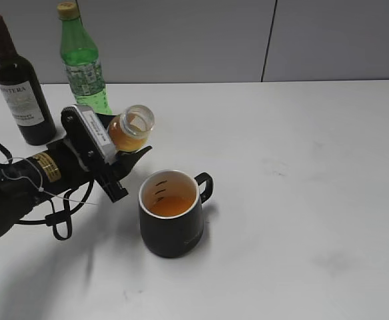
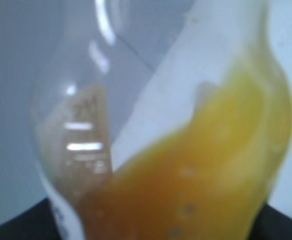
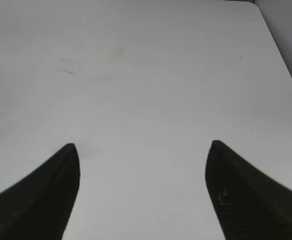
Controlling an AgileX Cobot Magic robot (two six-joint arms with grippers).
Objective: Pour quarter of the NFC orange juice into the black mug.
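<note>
- Left gripper (image 1: 118, 155) clamped round NFC orange juice (image 1: 129, 129), tilted at ten o'clock of black mug (image 1: 173, 213).
- Juice already pooled inside mug; pour seemingly near done.
- Right gripper (image 3: 142, 192) spread wide, empty.
- Left to do: righting, setting down.

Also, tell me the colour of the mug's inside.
White inside the black mug, seen best in the exterior view.

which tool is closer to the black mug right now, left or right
Left. The left tool, gripping the NFC orange juice bottle, sits just up-left of the black mug. The right tool hangs open over bare table, with no mug in its view.
</note>
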